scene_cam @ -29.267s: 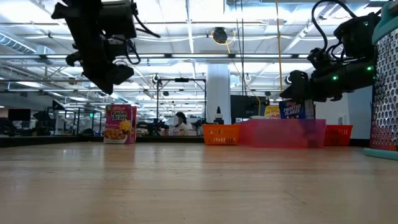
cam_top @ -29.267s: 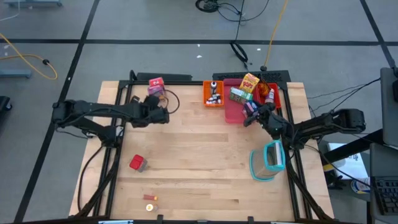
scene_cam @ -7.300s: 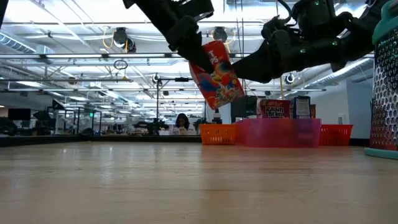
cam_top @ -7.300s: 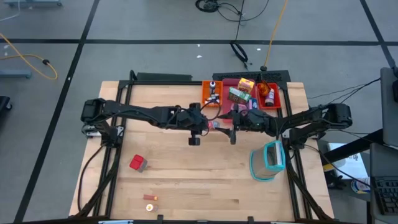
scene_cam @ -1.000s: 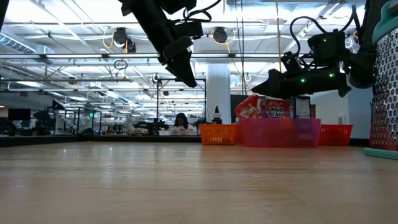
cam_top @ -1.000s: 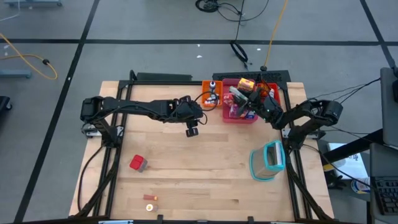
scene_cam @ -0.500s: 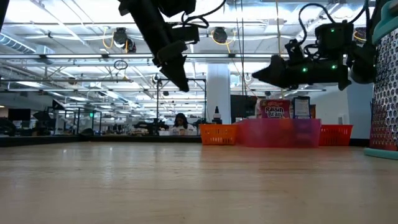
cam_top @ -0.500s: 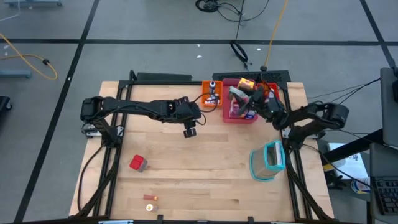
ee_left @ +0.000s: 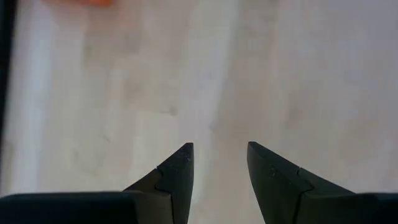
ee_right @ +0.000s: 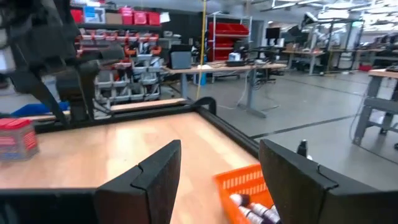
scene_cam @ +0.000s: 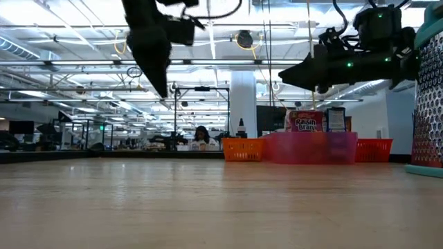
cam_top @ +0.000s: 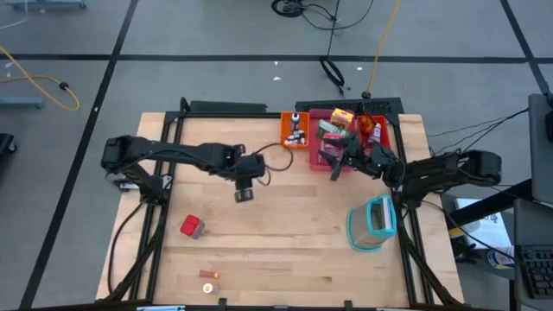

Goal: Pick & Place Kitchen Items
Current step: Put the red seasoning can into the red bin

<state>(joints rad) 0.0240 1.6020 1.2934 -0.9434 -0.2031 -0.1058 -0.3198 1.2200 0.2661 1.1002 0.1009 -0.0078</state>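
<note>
Both grippers are open and hold nothing. My left gripper (cam_top: 244,195) (ee_left: 219,146) hangs above bare wood left of the table's middle. My right gripper (cam_top: 335,166) (ee_right: 219,143) hovers over the near left corner of the pink tray (cam_top: 321,162), high above it in the low view (scene_cam: 285,75). Several printed cartons lie or stand in that tray, a yellow one (cam_top: 345,116) and a Raisin Bran box (scene_cam: 304,122) among them. Small dark-capped bottles (cam_top: 297,135) (ee_right: 249,200) lie in the orange tray. A red cube (cam_top: 191,226) (ee_right: 16,139) and two orange-brown bits (cam_top: 209,276) rest on the table near the front left.
The orange tray (cam_top: 289,142), pink tray and red tray (cam_top: 381,138) sit side by side at the far edge. A teal-rimmed clear container (cam_top: 373,222) stands near the right edge, below my right arm. Bare wood spreads across the middle and the near half.
My left gripper has drawn back toward the table's left and near edges, away from the trays. My right gripper has risen above the pink tray. The red carton that leaned up under it a second ago no longer shows above the tray wall in the low view.
</note>
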